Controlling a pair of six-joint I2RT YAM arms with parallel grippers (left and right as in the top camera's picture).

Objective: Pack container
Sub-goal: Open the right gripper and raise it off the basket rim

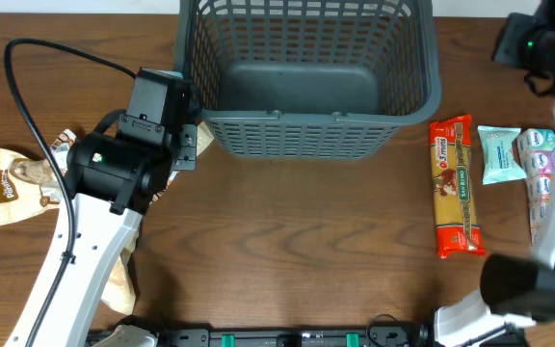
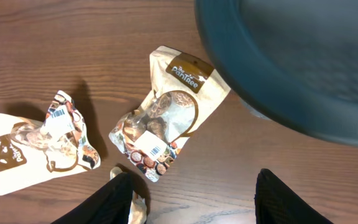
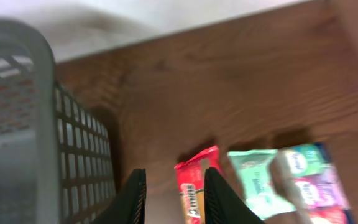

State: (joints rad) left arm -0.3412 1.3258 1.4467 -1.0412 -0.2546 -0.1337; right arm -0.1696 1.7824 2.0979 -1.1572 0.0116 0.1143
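The container (image 1: 306, 72) is a dark grey slotted basket at the table's back middle, and its floor is bare. My left gripper (image 2: 191, 199) hangs open by the basket's front left corner, with only table between its fingers. Below it lie a tan PanTree snack pouch (image 2: 163, 115) and a second pouch (image 2: 36, 143). The basket's rim (image 2: 291, 68) is a blur at the upper right of the left wrist view. My right gripper (image 3: 174, 199) is high beside the basket's right wall (image 3: 17, 124), its jaws a little apart and holding nothing.
Right of the basket lie a long red-orange packet (image 1: 454, 188), a mint packet (image 1: 499, 154) and a purple multi-pack (image 1: 538, 173). At the far left a tan pouch (image 1: 8, 183) lies flat. A crumpled wrapper (image 2: 135, 208) lies on the table well below my left finger.
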